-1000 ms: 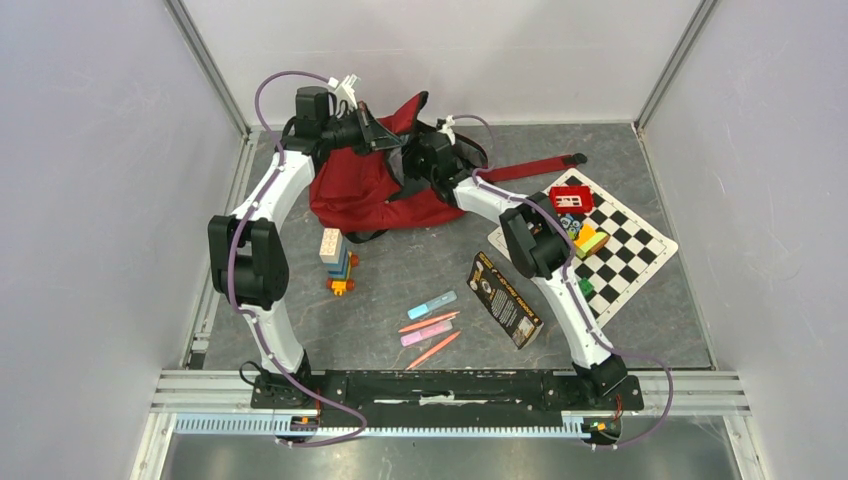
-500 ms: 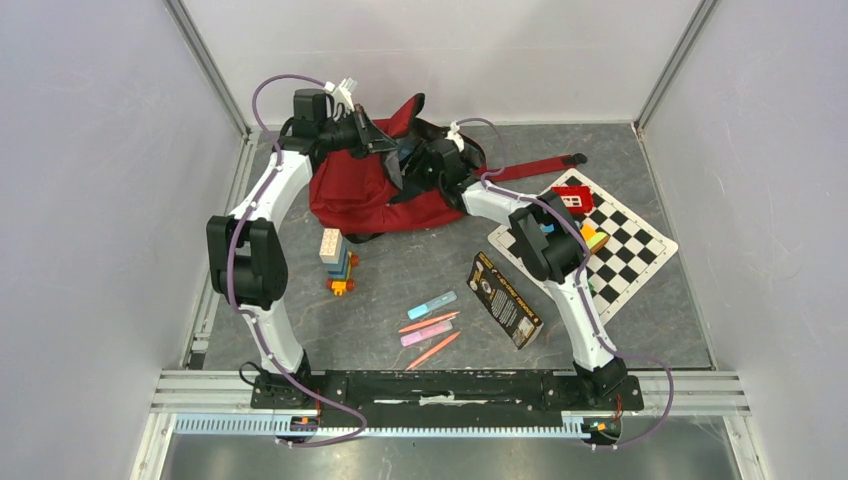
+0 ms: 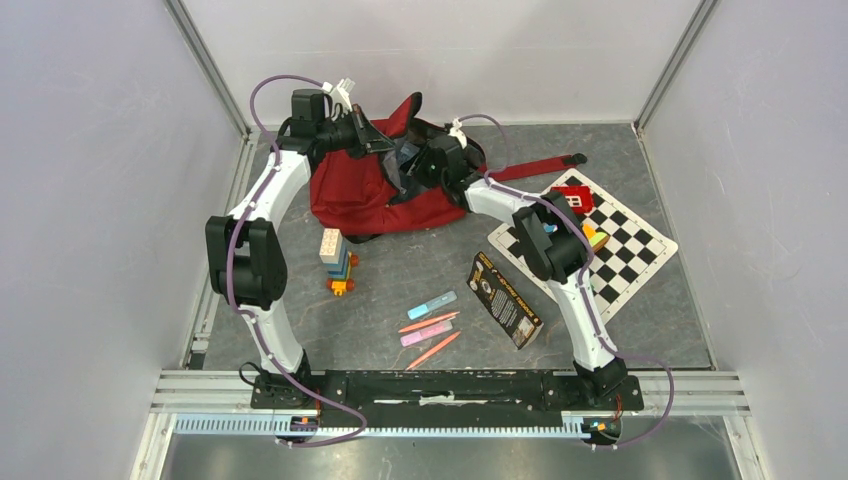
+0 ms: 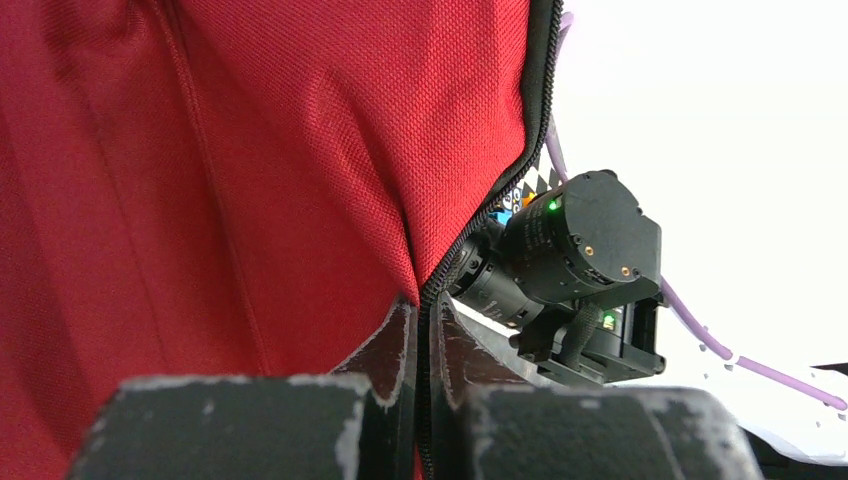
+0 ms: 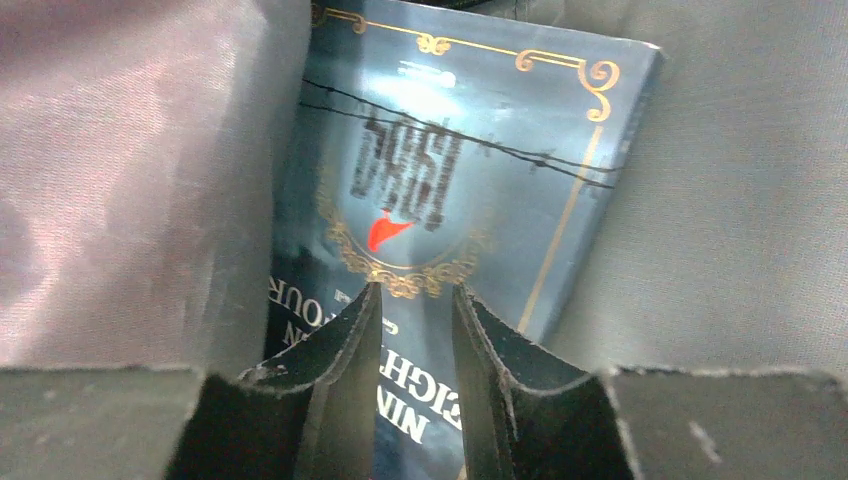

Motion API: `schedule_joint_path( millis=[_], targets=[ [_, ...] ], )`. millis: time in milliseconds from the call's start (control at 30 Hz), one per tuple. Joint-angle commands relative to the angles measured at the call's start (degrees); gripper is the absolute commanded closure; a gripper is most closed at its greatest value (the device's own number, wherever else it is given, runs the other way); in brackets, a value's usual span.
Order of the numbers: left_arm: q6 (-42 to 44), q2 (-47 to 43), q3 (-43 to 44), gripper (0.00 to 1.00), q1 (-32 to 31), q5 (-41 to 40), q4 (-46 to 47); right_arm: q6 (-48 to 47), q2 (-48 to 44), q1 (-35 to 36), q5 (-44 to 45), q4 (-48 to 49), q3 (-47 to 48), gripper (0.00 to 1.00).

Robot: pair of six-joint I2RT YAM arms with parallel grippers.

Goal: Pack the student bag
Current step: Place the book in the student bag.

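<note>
The right tool [image 5: 417, 292], fingers a sliver apart (gripping or not, I cannot tell), sits inside the dark red woven-fabric student bag [image 3: 355, 195] at the far end of the grey worktop [image 3: 420, 270]. Straight ahead lies the glossy blue-grey paperback book [image 5: 470, 150], its long axis running away, against the sheeny grey lining [image 5: 730, 200]. The left tool [image 4: 423, 308] is clamped on the bag's zip rim [image 4: 470, 230].

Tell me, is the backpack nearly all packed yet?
Not nearly. One blue book sits inside the student bag, so that part looks done. The left gripper pinches the zip edge open while the right gripper is inside over the book. The block tower, pens, black box and red box are not in yet.
</note>
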Motion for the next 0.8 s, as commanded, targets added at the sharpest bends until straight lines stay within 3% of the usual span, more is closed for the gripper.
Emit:
schedule_joint_path(
  millis=[0, 167, 400, 767],
  targets=[
    [1.41, -3.66, 1.54, 0.98, 0.12, 0.81, 0.78, -0.78, -1.05, 0.23, 2.24, -4.92, 4.71, 0.59],
    [1.42, -3.51, 1.62, 0.98, 0.14, 0.71, 0.87, -2.94, -5.88, 0.19, 8.64, -7.07, -0.70, 0.51],
    [1.30, -3.16, 1.64, 0.98, 0.10, 0.79, 0.99, -5.46, -7.40, -0.03, 13.91, -13.57, -0.93, 0.44],
    [1.13, -2.78, 2.10, 0.98, 0.13, 1.06, 1.01, -2.11, 0.43, -0.30, 4.28, -14.02, 5.55, 0.44]
  ],
)
